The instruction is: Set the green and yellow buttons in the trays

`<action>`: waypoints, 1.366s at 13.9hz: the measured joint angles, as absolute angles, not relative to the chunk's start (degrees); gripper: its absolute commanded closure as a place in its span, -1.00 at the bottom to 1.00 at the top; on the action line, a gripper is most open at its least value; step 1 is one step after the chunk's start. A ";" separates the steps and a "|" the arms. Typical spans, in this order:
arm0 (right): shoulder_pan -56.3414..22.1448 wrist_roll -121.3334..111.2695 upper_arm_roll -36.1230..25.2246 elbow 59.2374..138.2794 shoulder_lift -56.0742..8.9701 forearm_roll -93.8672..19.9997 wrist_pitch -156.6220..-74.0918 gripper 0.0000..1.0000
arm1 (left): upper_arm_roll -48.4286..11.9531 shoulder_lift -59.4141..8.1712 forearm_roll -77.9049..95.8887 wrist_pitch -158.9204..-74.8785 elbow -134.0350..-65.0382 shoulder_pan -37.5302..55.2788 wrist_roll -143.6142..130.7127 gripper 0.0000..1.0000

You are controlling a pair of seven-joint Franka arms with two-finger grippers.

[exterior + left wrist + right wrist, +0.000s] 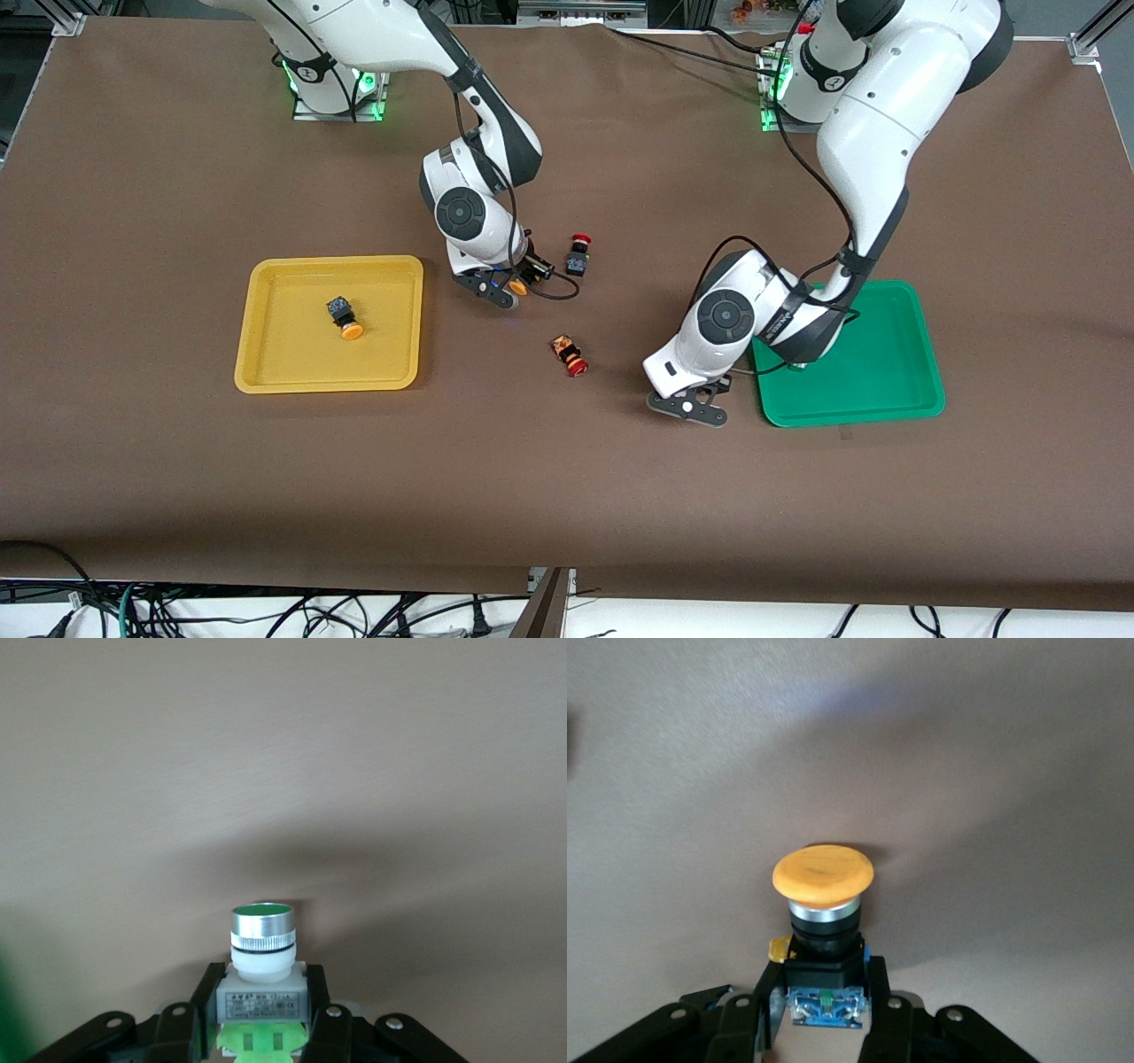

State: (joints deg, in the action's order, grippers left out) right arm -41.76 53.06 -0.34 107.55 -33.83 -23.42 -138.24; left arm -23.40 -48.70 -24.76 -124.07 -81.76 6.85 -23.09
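Note:
My left gripper [263,990] is shut on a green-and-white button [262,943] with a silver collar. It sits low over the brown cloth, beside the green tray [886,377]. In the front view the left gripper [695,408] hides that button. My right gripper [824,981] is shut on the dark body of a yellow-capped button [823,877]. It is low over the cloth beside the yellow tray [292,359]. The front view shows the right gripper [503,291] with the yellow cap [519,287] poking out. A second yellow button [344,317] lies in the yellow tray.
Two red-capped buttons lie on the cloth between the trays: one [578,252] close to the right gripper, another [570,354] nearer the front camera. The left arm's forearm hangs over part of the green tray.

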 measured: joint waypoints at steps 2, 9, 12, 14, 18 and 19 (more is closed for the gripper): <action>-41.85 48.71 -3.73 106.44 -32.34 -23.13 -132.60 0.91 | -23.42 -44.22 -24.76 -116.02 -81.00 5.02 -18.46 0.78; -41.20 19.00 -20.90 105.34 -27.39 -19.41 -116.23 0.64 | -23.29 -38.76 -24.77 -108.76 -84.78 -12.96 9.88 0.66; -41.15 12.75 -23.60 106.57 -28.40 -18.91 -116.29 0.17 | -25.12 -38.75 -24.77 -117.31 -92.89 -21.60 14.43 -0.99; -40.85 10.56 -24.51 106.74 -29.71 -18.90 -116.70 -0.38 | -26.36 -38.64 -24.77 -120.61 -96.66 -24.09 14.76 -1.00; -40.19 10.06 -24.62 106.38 -30.31 -18.90 -117.06 -0.71 | -30.37 -34.15 -24.77 -119.41 -96.70 -24.13 14.41 -1.00; -40.21 10.06 -24.62 106.04 -30.10 -18.90 -117.06 -0.73 | -32.45 -31.78 -24.77 -116.20 -95.65 -24.06 13.87 -1.00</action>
